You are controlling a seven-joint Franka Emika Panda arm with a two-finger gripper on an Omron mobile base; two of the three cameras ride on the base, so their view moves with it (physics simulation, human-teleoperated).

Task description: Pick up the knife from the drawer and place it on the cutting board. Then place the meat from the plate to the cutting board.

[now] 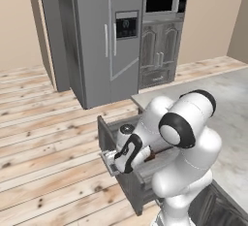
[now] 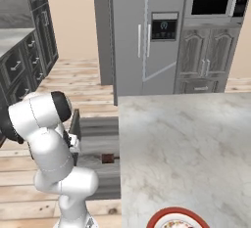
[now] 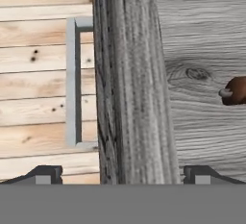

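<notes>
Reading the hand view from left to right: pale floor planks [image 3: 33,50] first, then the drawer's silver bar handle [image 3: 71,81], then the thick top edge of the front panel [image 3: 129,83], then the bare grey drawer [image 3: 206,40] bottom, and last, at the far right edge, the rounded reddish-brown butt of the knife [image 3: 236,90].

Hovering with the gripper [image 3: 124,176] released and wide apart, clasping nothing, one fingertip low over the floor side and the other low over the inside, so straddling the front panel rather than the knife. Lying inside the pulled-out drawer, well off to the right of the fingertips in that view, with the butt end turned toward the panel and the rest cut off by the frame. Probably running lengthwise away from the panel, deeper into the drawer, though hard to confirm with so little showing.

Seen again from the right base view as a small dark reddish patch [image 2: 108,158] on the drawer bottom, just beside the counter [image 2: 186,139] edge, with the plate [image 2: 158,218] far nearer the camera on the marble.

Calling next, most likely, for a shift across the panel and inward over the handle, then a turn of the wrist to set the fingers across the knife's length before going down.
</notes>
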